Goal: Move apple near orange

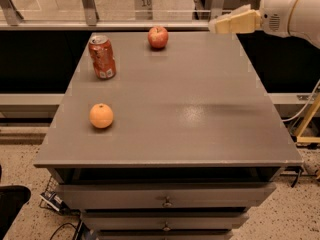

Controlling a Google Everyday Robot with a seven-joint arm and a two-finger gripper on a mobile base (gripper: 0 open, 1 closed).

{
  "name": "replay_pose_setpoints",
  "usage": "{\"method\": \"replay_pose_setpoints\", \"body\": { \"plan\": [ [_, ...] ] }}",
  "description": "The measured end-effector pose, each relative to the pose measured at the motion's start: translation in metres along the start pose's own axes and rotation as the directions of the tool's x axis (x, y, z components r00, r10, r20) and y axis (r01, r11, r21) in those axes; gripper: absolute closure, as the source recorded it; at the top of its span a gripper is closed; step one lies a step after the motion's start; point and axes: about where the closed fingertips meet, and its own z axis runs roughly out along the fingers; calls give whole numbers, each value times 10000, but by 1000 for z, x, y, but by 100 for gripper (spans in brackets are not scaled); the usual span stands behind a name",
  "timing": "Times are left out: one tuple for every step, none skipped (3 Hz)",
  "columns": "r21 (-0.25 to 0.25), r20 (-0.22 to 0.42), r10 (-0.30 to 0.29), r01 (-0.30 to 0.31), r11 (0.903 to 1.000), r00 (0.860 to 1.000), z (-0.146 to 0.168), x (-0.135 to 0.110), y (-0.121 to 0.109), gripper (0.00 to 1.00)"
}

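The red apple (158,37) sits at the far edge of the grey cabinet top (200,109), near the middle. The orange (101,115) sits near the left edge, closer to the front. My gripper (216,25) is high at the upper right, above the far right part of the top, pointing left toward the apple and well apart from it. It holds nothing.
A red soda can (102,57) stands upright at the far left, between the apple and the orange. The cabinet has drawers (165,196) in front. A railing (125,25) runs behind the far edge. A yellow stand (307,121) is at the right.
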Motion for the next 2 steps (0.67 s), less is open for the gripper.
{"method": "replay_pose_setpoints", "body": {
  "plan": [
    [-1, 1, 0, 0, 10000, 10000, 0, 0, 0, 0],
    [-224, 28, 397, -396, 9990, 9992, 34, 15, -2, 0]
  ]
}}
